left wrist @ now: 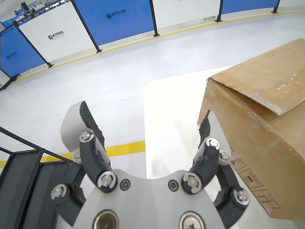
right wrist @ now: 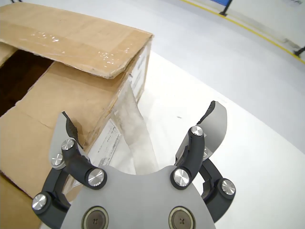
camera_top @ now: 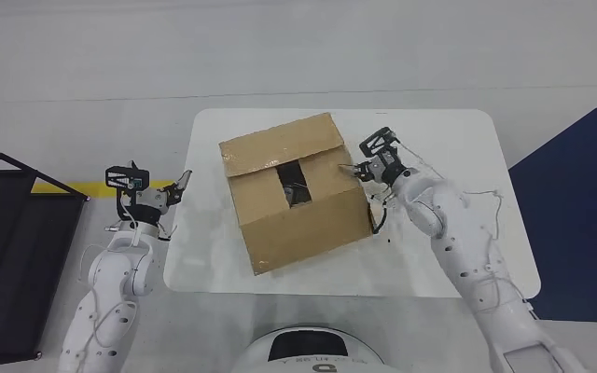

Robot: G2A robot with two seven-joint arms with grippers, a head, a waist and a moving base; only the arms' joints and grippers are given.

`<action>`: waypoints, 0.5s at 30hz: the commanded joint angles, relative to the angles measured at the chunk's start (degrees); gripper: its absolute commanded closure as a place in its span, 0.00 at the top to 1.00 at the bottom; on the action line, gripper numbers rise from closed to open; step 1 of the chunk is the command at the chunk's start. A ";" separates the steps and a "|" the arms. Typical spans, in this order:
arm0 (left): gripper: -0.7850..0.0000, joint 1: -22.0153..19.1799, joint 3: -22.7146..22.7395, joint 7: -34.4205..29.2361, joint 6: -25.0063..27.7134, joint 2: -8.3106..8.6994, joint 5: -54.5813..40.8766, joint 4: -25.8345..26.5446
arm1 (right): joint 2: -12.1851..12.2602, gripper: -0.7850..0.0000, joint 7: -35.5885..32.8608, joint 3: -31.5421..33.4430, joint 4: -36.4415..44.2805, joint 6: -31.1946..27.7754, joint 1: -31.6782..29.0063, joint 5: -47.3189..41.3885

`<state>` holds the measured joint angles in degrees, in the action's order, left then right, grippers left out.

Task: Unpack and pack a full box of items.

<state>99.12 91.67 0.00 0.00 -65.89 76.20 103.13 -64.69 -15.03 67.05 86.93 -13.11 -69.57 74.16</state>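
A brown cardboard box (camera_top: 289,191) stands turned at an angle on the white table (camera_top: 448,140). Its top flaps lie mostly down, leaving a dark rectangular gap (camera_top: 293,179) where something grey shows inside. My right gripper (camera_top: 362,157) hovers open at the box's right upper edge; in the right wrist view the right gripper (right wrist: 140,117) has one finger (right wrist: 68,126) over the box flap (right wrist: 71,101). My left gripper (camera_top: 157,183) is open and holds nothing, sitting at the table's left edge. In the left wrist view the left gripper (left wrist: 145,117) stays clear of the box (left wrist: 257,120).
A loose strip of clear plastic (right wrist: 138,129) hangs down the box side facing the right arm. A black metal rack (camera_top: 28,242) stands on the floor left of the table, rack (left wrist: 23,175) below the left gripper. Bare table lies right of and in front of the box.
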 commanded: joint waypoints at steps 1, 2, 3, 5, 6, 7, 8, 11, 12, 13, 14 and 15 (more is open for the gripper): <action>1.00 0.00 0.00 0.00 0.00 0.00 0.00 0.00 | -0.47 1.00 0.57 -1.30 -0.73 3.59 1.04 1.30; 1.00 0.00 0.00 0.00 0.00 0.00 0.00 0.00 | -0.70 1.00 0.69 -1.74 -1.05 4.75 1.69 1.54; 1.00 0.00 0.00 0.00 0.00 0.00 0.00 0.00 | -0.92 1.00 0.62 -2.24 -1.28 5.66 2.26 1.73; 1.00 0.00 0.00 0.00 0.00 0.00 0.00 0.00 | -1.29 1.00 0.27 -3.16 -1.42 6.78 3.31 2.27; 1.00 0.00 0.00 0.00 0.00 0.00 0.00 0.00 | -1.43 1.00 0.08 -3.60 -1.33 7.30 3.66 2.93; 1.00 0.00 0.00 0.00 0.00 0.00 0.00 0.00 | -1.57 1.00 -0.01 -4.02 -1.05 7.46 3.85 3.22; 1.00 0.00 0.00 0.00 0.00 0.00 0.00 0.00 | -1.67 1.00 -0.17 -4.29 -0.81 7.20 3.90 3.02; 1.00 0.00 0.00 0.00 0.00 0.00 0.00 0.00 | -1.78 1.00 -0.80 -4.33 -0.20 6.24 3.72 2.74; 1.00 0.00 0.00 0.00 0.00 0.00 0.00 0.00 | -1.79 1.00 -1.13 -4.27 -0.02 5.88 3.65 2.73; 1.00 0.00 0.00 0.00 0.00 0.00 0.00 0.00 | -1.79 1.00 -1.50 -4.17 0.11 5.57 3.62 2.76; 1.00 0.00 0.00 0.00 0.00 0.00 0.00 0.00 | -1.79 1.00 -2.14 -4.12 0.18 5.23 3.64 2.90; 1.00 0.00 0.00 0.00 0.00 0.00 0.00 0.00 | -1.81 1.00 -2.76 -4.08 0.30 4.88 3.67 2.81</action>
<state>99.12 91.67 0.00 0.00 -65.89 76.20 103.13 -66.49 -17.16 62.93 87.15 -7.92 -65.94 77.01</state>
